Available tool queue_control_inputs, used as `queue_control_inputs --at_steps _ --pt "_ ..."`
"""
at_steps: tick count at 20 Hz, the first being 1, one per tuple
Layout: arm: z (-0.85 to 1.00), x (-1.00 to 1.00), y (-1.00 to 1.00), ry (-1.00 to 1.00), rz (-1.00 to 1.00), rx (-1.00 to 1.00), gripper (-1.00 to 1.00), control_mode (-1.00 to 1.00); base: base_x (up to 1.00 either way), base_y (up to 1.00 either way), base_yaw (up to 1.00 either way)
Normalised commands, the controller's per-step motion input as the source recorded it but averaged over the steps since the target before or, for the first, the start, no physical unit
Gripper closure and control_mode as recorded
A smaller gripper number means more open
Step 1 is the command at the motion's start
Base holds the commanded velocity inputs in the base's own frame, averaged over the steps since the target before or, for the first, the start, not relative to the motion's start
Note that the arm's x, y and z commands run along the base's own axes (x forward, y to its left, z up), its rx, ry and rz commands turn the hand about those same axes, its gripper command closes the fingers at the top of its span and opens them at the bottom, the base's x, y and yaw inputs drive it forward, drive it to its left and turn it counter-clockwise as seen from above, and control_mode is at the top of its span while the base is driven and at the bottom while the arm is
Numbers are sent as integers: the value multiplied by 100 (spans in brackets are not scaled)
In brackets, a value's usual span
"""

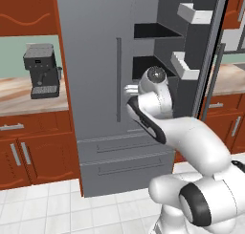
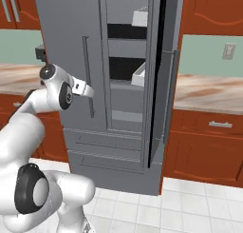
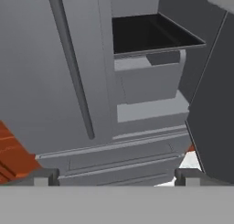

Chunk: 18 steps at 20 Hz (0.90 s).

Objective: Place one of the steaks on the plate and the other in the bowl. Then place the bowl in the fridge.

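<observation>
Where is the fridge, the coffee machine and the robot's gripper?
fridge (image 1: 95, 85): left base view, closed left door.
coffee machine (image 1: 42, 70): left base view, front.
gripper (image 3: 114, 178): hand view, between the fingertips.

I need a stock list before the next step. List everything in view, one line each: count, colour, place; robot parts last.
fridge: one, grey, centre; right upper door open, left shut, two drawers below shut.
door bins: two seen, white, on the open door.
shelves: two seen, dark, inside the open side; nothing seen on them.
coffee machine: one, dark grey, on the counter left of the fridge.
counters: two, pale marbled, either side of the fridge.
cabinets: reddish-brown, above and below the counters.
wall outlet: one, pale, right wall.
floor: white tiles.
arm: one, white with dark joints, before the fridge.
gripper: one, open, empty, facing the fridge.
</observation>
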Motion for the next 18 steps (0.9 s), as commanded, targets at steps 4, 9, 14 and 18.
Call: queue_control_inputs --at_steps 4,9,14,18 --pt "1 79 23 0 1 -2 -100 -100 0 0 0" --pt "0 93 31 0 1 -2 -100 -100 0 0 0" --pt "0 57 5 0 0 0 -100 -100 0 0 0" --pt "-7 59 24 -5 0 0 -100 -100 0 0 0"
